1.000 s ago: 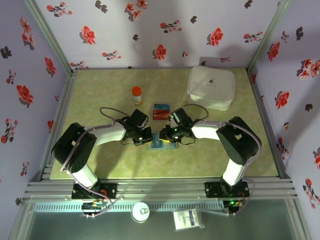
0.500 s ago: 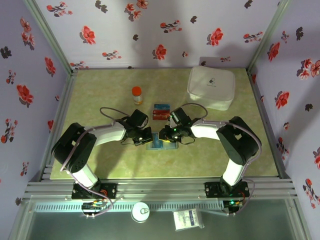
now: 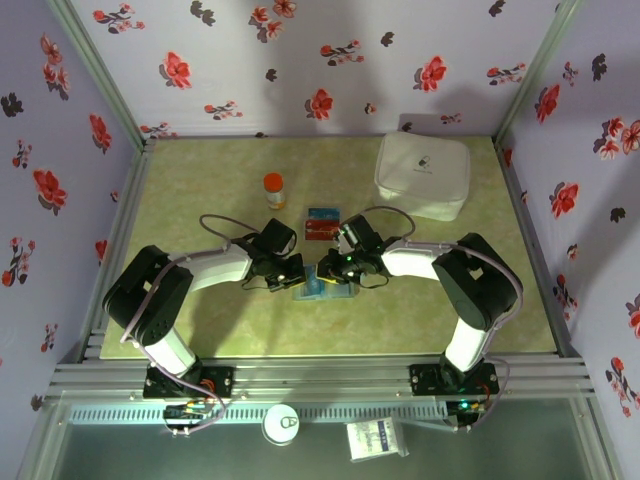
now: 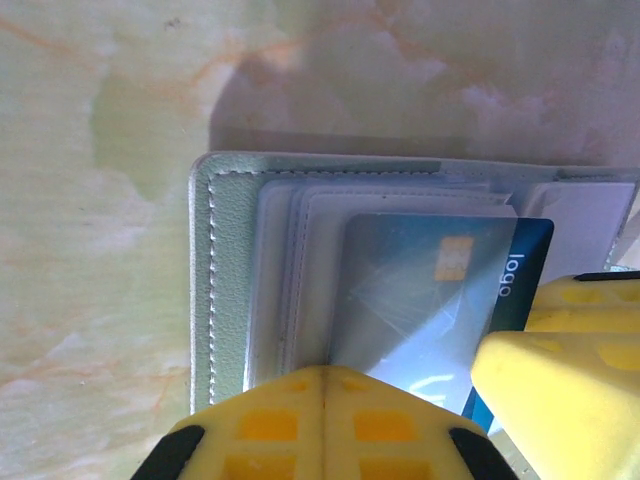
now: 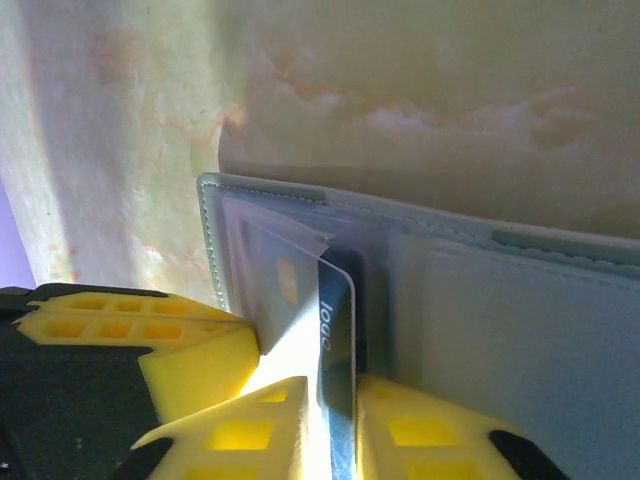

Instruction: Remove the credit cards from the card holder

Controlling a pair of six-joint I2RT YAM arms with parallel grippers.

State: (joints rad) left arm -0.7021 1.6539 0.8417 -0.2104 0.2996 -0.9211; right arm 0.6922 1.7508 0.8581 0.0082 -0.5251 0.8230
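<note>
The grey-blue card holder point(image 3: 320, 288) lies open on the table between my two grippers. My left gripper point(image 4: 323, 378) is shut, its tips pressing down on the holder's clear sleeves point(image 4: 300, 270) near the stitched edge. A blue credit card point(image 5: 336, 310) marked "logo" sticks partway out of a sleeve. My right gripper point(image 5: 338, 420) is part open around this card's free end, one finger point(image 5: 420, 425) on each side. A blue card point(image 3: 323, 213) and a red card point(image 3: 320, 231) lie loose on the table just beyond the holder.
An orange pill bottle point(image 3: 273, 190) stands behind the left gripper. A big white rounded case point(image 3: 423, 175) sits at the back right. Flowered walls close in the table on three sides.
My right gripper's fingers have closed in on the blue card. Both arms have stayed almost where they were over the holder.
</note>
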